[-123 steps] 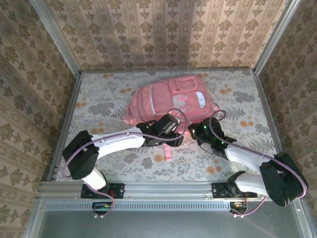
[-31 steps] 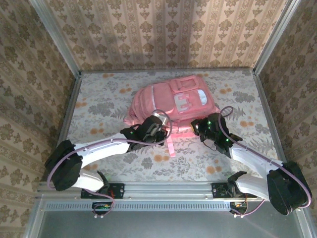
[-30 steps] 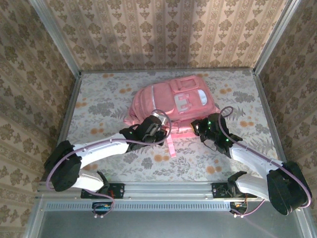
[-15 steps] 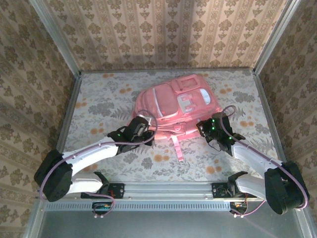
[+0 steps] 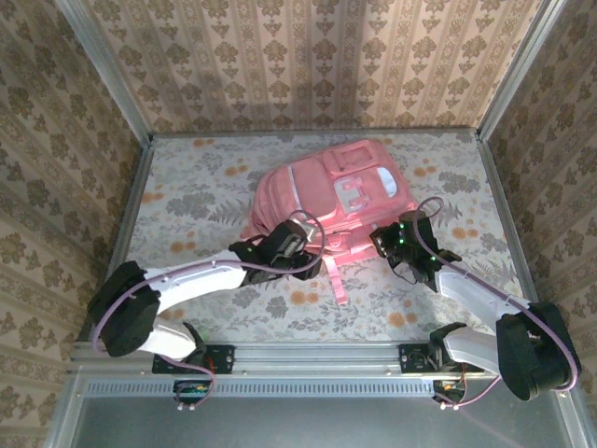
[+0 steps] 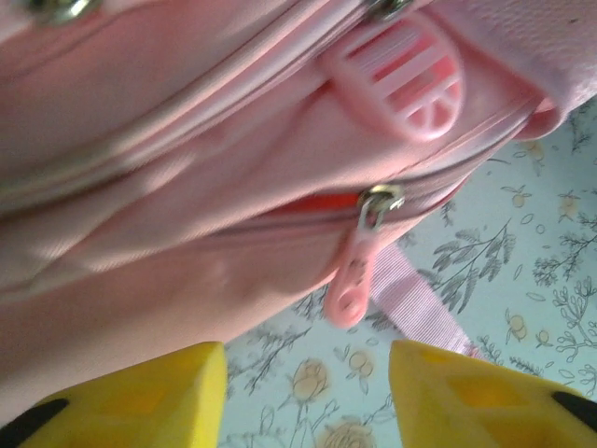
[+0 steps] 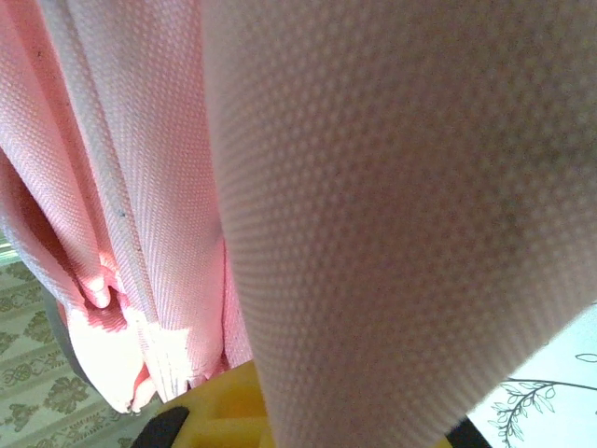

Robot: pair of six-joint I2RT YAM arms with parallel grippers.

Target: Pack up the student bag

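Standing apart with nothing between its yellow fingers, the left gripper (image 6: 308,387) hovers just before a zip pull (image 6: 354,280) of the student bag (image 5: 326,191). The right gripper (image 5: 387,245) is closed, apparently pinching the bag's near edge. The bag lies mid-table (image 5: 187,187). Its zip shows a narrow red gap, so probably closing remains.

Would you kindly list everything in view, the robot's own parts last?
student bag: one, pink, far-centre of the table.
zip pull: one, pink, hanging from the bag's zip.
loose strap: one, pink, trailing from the bag toward the near edge.
tablecloth: one, pale floral, covering the table.
walls: three, beige patterned, around the table.
left gripper: one, yellow-fingered, open beside the bag's near edge.
right gripper: one, yellow-fingered, shut on the bag's mesh fabric.
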